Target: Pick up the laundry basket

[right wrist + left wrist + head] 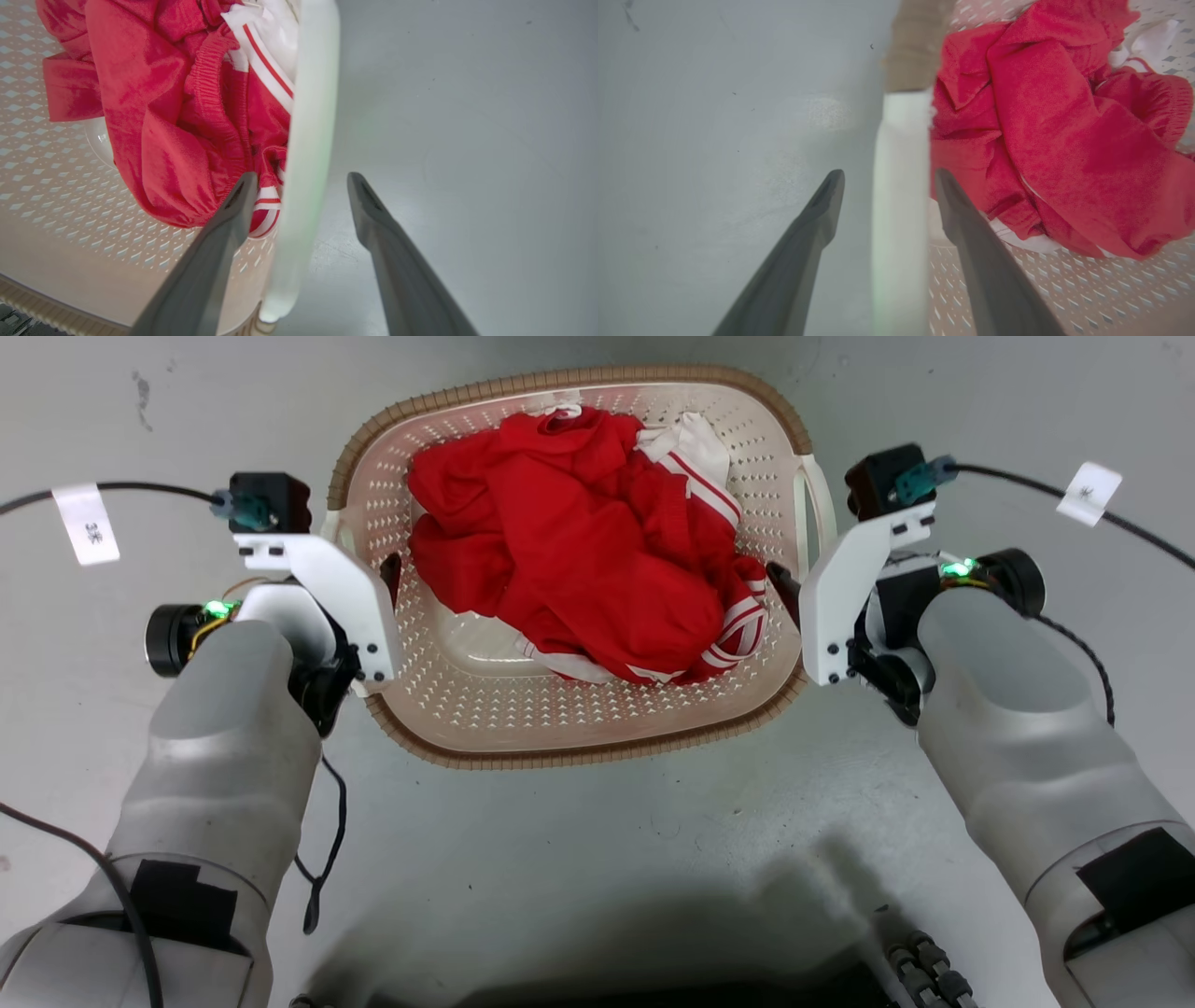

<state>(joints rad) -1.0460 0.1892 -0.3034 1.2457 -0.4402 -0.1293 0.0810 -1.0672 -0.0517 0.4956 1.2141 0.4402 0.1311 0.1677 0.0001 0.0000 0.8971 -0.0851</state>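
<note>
The cream laundry basket (485, 709) with a brown woven-look rim sits on the grey floor, holding red and white clothes (579, 541). My left gripper (883, 175) is open and straddles the basket's white left handle (899, 186), one finger outside over the floor and one inside the basket. My right gripper (301, 179) is open too, astride the white right handle (310, 116), its left finger (233, 210) inside by the clothes. In the head view both wrists flank the basket, left gripper (387, 574) and right gripper (780, 583) at its sides.
Bare grey floor (607, 840) surrounds the basket. Black cables with white tags (89, 523) trail from both wrists. The robot's dark base (653, 980) shows at the bottom edge.
</note>
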